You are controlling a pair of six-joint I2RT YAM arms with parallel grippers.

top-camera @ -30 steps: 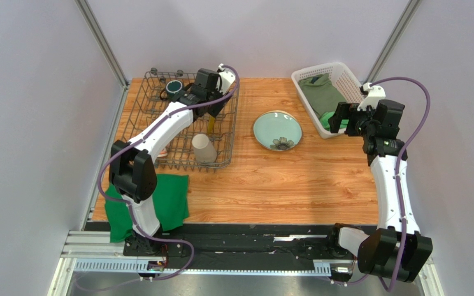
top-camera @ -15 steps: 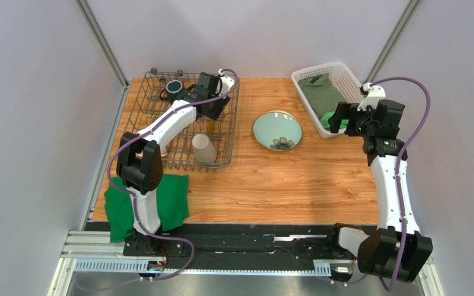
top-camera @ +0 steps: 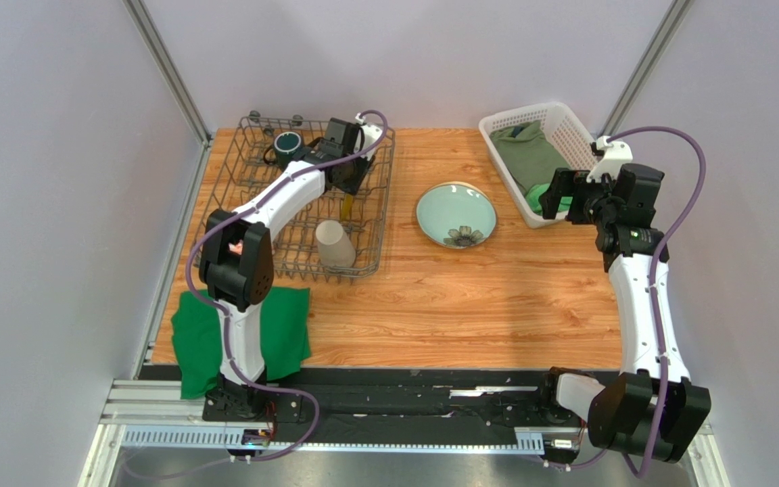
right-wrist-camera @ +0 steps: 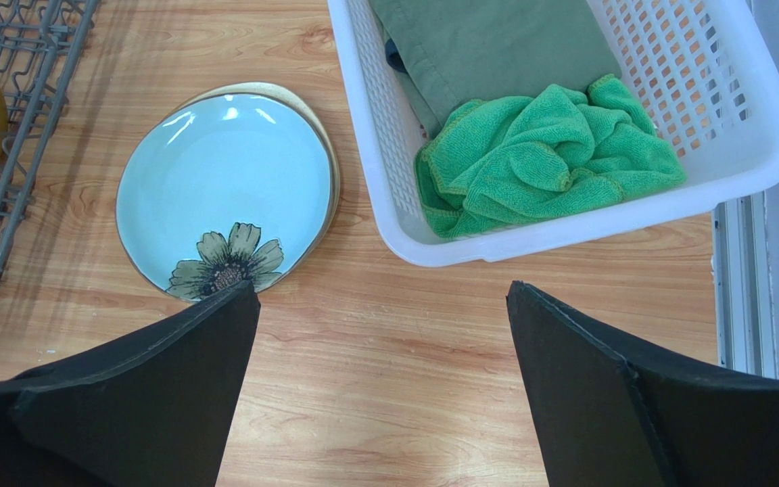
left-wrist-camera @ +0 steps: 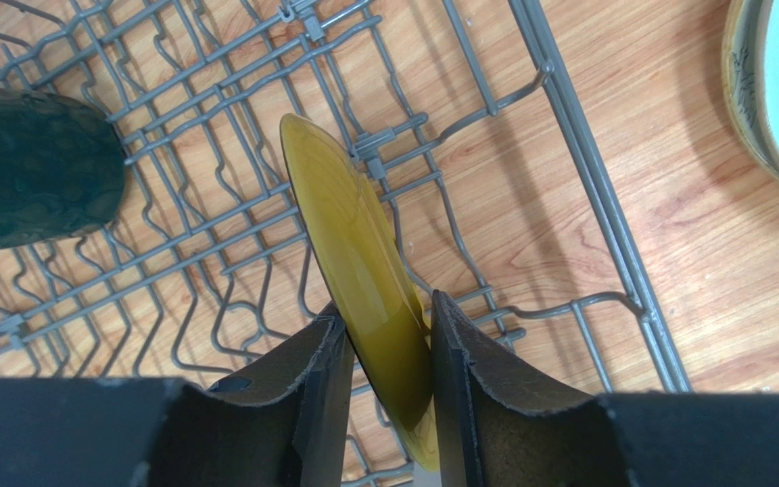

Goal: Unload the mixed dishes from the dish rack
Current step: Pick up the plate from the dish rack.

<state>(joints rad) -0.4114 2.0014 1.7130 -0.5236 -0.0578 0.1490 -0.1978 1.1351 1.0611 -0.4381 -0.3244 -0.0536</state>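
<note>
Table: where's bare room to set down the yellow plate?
Bare: the wide front strip of the table, from the green cloth to the right arm, below the teal plate. Crowded: dish rack back left, white basket back right.

White plastic lattice basket (right-wrist-camera: 709,81) at far right corner of wooden surface (top-camera: 465,294), set at angle. Inside: folded olive cloth (right-wrist-camera: 485,46) at far end, crumpled bright green microfibre cloth (right-wrist-camera: 541,152) at near end, touching it. Dark green cloth (top-camera: 287,325) flat at near left corner, overhanging near edge.

Robot lab, grey enclosure walls (top-camera: 48,152), aluminium rail (top-camera: 150,411)
</note>
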